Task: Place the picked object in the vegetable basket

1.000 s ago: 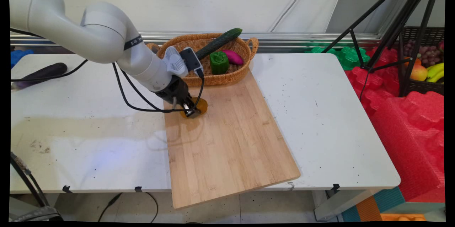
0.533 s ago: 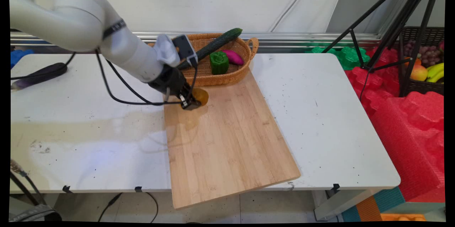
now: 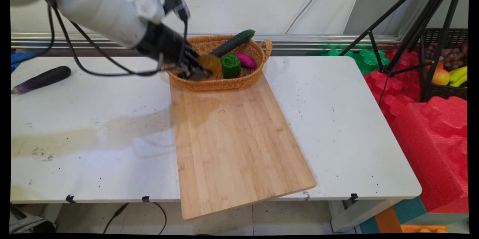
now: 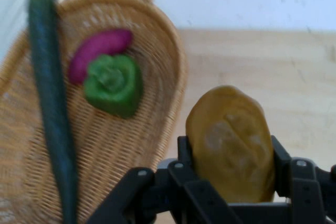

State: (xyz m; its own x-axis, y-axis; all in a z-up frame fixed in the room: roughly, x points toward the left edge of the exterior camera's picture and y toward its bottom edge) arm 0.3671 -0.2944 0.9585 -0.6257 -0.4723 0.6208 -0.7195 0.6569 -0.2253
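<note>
Gripper: the gripper (image 3: 199,71) was clamped on a yellow-brown potato (image 4: 231,142), held in the air over the board just in front of the basket (image 3: 247,78).
Basket contents: cucumber (image 3: 232,42), green pepper (image 3: 230,66), purple sweet potato (image 3: 245,60).
Cutting board (image 3: 235,145): lay on the tabletop (image 3: 336,119), touching the basket.
Eggplant (image 3: 41,79): far left, well apart.

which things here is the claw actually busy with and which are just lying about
In play:
claw, shut on the brown potato
wicker basket, which the potato hangs just in front of, with a cucumber, green pepper and purple sweet potato inside

Lying about:
wooden board
eggplant at the table's far left
fruit basket off the table
</note>
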